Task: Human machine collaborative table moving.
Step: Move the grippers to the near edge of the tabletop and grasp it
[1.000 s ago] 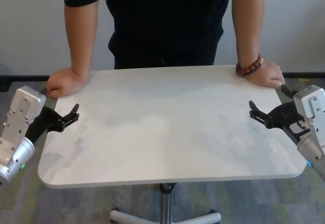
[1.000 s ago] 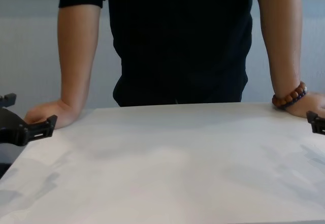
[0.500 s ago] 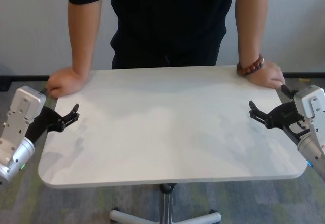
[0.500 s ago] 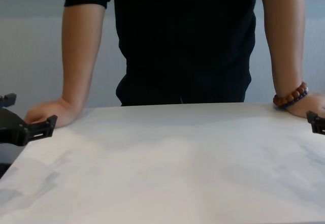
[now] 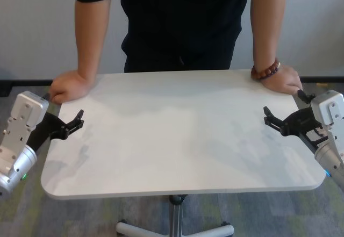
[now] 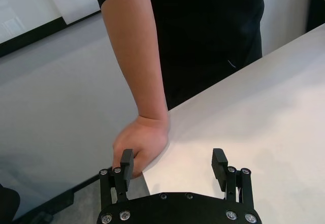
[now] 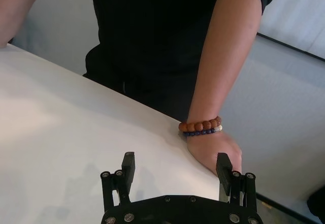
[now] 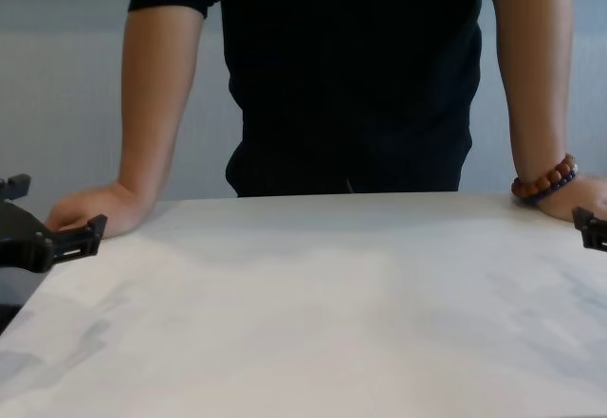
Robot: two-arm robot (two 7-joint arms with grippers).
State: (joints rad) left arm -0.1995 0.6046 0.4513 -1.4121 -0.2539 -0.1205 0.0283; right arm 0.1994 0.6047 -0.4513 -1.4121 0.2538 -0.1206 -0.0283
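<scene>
Table [image 5: 183,135] before me, human [image 5: 180,22] at far edge, hands on far corners. My left gripper [image 5: 72,124] at table's left edge, right gripper [image 5: 277,121] at right edge; both spread, straddling edge, not clamped. Step: pre-grasp. Next: close both on edges, then move together.

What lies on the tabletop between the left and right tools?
Nothing: in the head view the table is bare white surface from the left tool to the right tool.

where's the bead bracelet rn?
The bead bracelet is on the human's wrist at the table's far corner on the robot's right in the head view, just beyond the right gripper, whose jaws are open at that edge.
</scene>
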